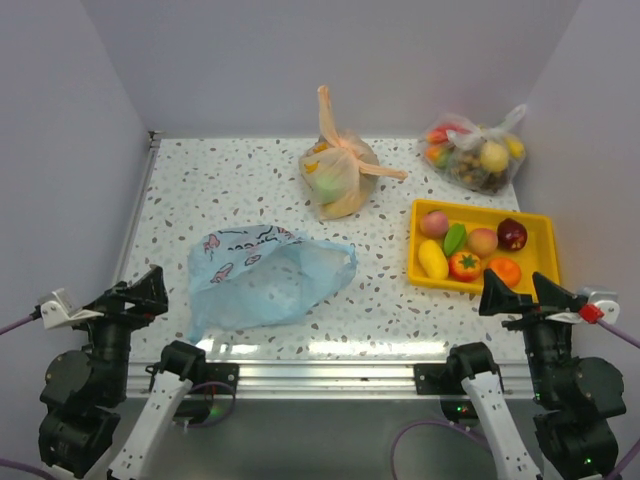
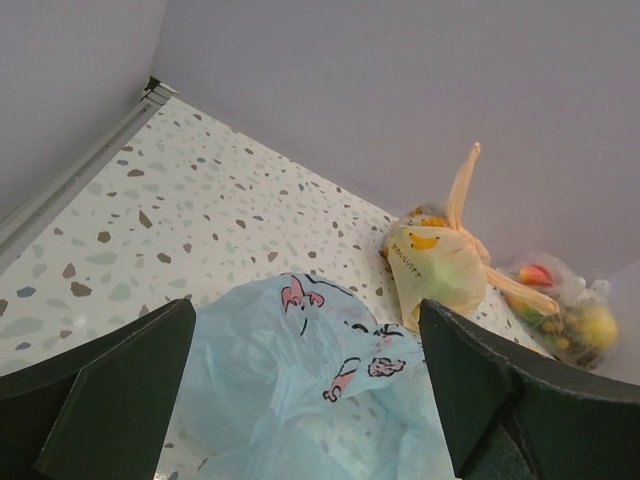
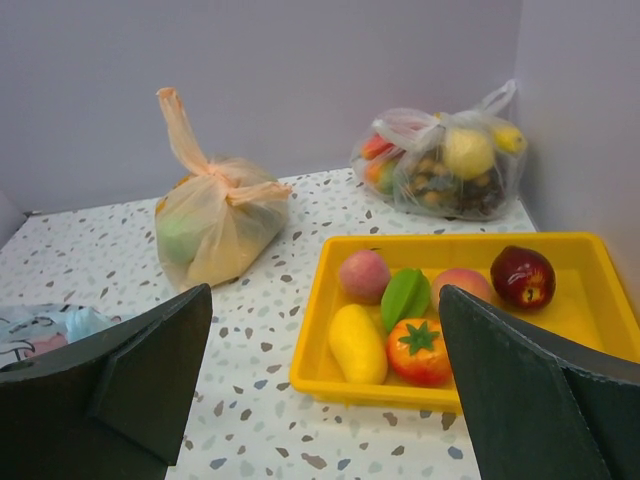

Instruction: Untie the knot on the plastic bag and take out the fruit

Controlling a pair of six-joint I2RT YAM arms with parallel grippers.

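Note:
The light blue plastic bag (image 1: pixel 265 278) with pink prints lies flat and slack on the table at centre left. It also shows in the left wrist view (image 2: pixel 310 400) and at the left edge of the right wrist view (image 3: pixel 40 325). No tied knot shows on it, and no fruit shows inside. Several toy fruit (image 1: pixel 470 250) lie in a yellow tray (image 1: pixel 480 207), among them a tomato (image 3: pixel 418 350), a dark red apple (image 3: pixel 523 277) and an orange (image 1: pixel 505 272). My left gripper (image 1: pixel 150 290) (image 2: pixel 305 320) is open and empty just near-left of the bag. My right gripper (image 1: pixel 515 290) (image 3: pixel 325 300) is open and empty at the tray's near edge.
An orange translucent bag (image 1: pixel 340 175) with tied handles stands at the back centre. A clear bag (image 1: pixel 475 152) of fruit sits at the back right corner. Grey walls close the table on the left, back and right. A metal rail (image 1: pixel 300 375) runs along the near edge.

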